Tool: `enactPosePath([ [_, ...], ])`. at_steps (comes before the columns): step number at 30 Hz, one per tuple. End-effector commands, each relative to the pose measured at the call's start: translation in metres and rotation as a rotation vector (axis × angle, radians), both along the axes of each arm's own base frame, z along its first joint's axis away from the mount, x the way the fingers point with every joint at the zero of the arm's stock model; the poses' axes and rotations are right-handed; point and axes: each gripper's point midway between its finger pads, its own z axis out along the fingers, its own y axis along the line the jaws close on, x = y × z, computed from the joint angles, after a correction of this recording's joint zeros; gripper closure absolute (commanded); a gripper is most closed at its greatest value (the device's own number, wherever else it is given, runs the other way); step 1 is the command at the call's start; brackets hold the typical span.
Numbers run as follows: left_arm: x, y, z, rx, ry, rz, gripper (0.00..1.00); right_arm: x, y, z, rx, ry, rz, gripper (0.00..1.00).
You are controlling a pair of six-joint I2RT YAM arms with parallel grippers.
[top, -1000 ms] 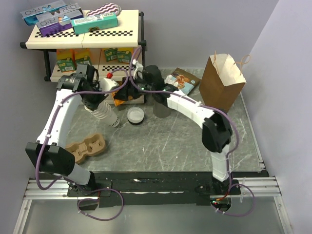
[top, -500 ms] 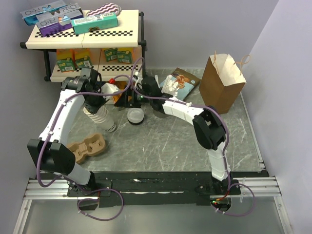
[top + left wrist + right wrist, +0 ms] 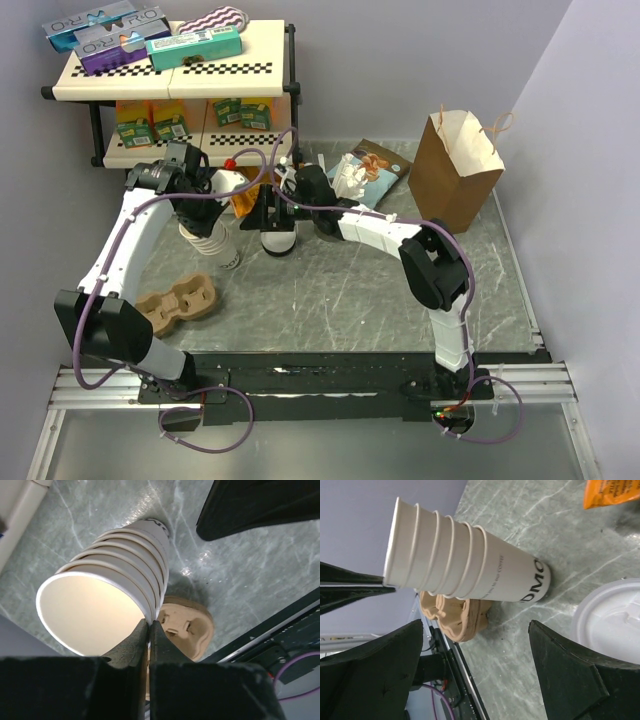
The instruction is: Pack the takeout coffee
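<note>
Obs.: the left gripper [image 3: 149, 631] is pinched tight on the rim of the top cup in a tall stack of lidless cream paper cups [image 3: 117, 575]. The stack leans, with its base on the grey marbled surface [image 3: 350, 290] and its mouth tipped up toward the wrist. The right gripper [image 3: 476, 630] is spread wide with nothing between its fingers, hovering low just beside a round white plastic lid on a dark base [image 3: 278, 240]. The cups are the thing to be packed. The white rounded form at the foot of the two-tier shelf [image 3: 170, 70], next to an orange packet [image 3: 243, 203], is part of the left wrist. Judgement: the left arm already holds the cups, so it looks better placed; the right gripper is free and near. The brown paper bag [image 3: 455, 170] stands open well apart on the right arm's side. A tan moulded cardboard cup carrier [image 3: 180, 300] lies near the left arm's base.
</note>
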Motion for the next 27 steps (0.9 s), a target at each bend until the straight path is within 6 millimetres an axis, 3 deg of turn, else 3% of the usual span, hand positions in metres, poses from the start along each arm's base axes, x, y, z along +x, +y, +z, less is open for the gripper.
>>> enactPosePath([
  [1,-0.003,-0.012,-0.001,-0.067,0.018,0.030,0.99,-0.002,0.014,0.049,0.118,-0.062,0.030,0.07],
  [4,-0.002,-0.015,0.003,-0.090,0.013,0.048,0.99,-0.004,0.025,0.045,0.133,-0.032,0.042,0.05],
  [9,-0.005,-0.016,0.007,-0.105,0.007,0.063,0.99,-0.007,0.043,0.055,0.176,-0.025,0.062,0.02],
  [17,-0.004,-0.016,0.009,-0.115,0.005,0.097,0.99,-0.008,0.054,0.027,0.163,0.091,0.041,0.07],
  [27,-0.010,-0.019,0.010,-0.137,0.016,0.108,0.99,-0.008,0.057,0.007,0.149,0.153,0.026,0.08],
])
